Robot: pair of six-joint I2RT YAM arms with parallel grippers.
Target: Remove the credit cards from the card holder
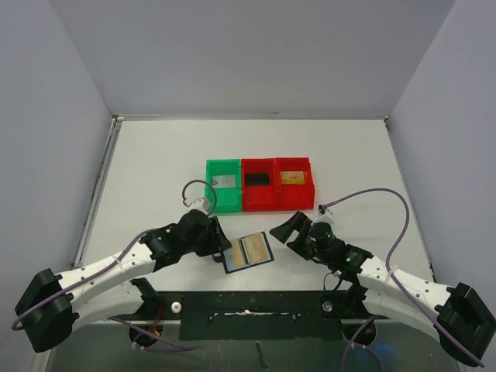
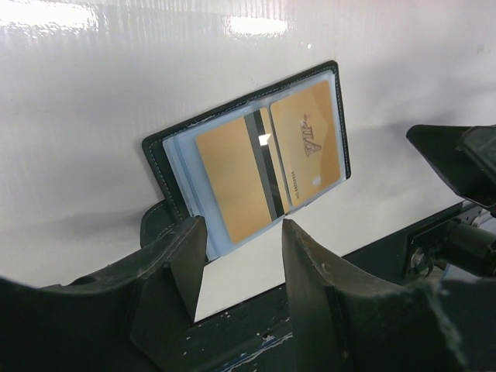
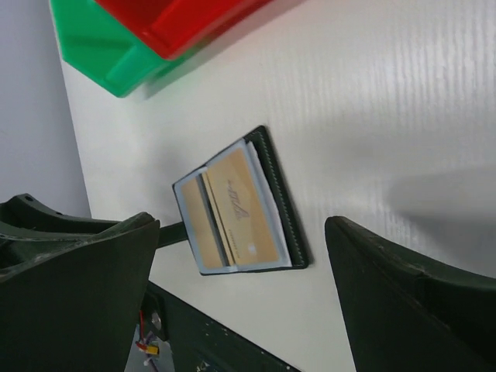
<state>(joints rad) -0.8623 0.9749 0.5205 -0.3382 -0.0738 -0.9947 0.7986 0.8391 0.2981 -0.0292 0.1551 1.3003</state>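
The card holder lies open on the table near the front edge. Its clear inner pockets show two gold credit cards, one back up and one face up. My left gripper is open and empty just left of the holder; in the left wrist view the left gripper has its jaws apart at the holder's near edge. My right gripper is open wide and empty just right of the holder. In the right wrist view the holder lies beyond the right gripper.
Three bins stand in a row behind the holder: a green bin with a pale grey card, a red bin with a black card, and a second red bin with a gold card. The dark base rail runs along the front.
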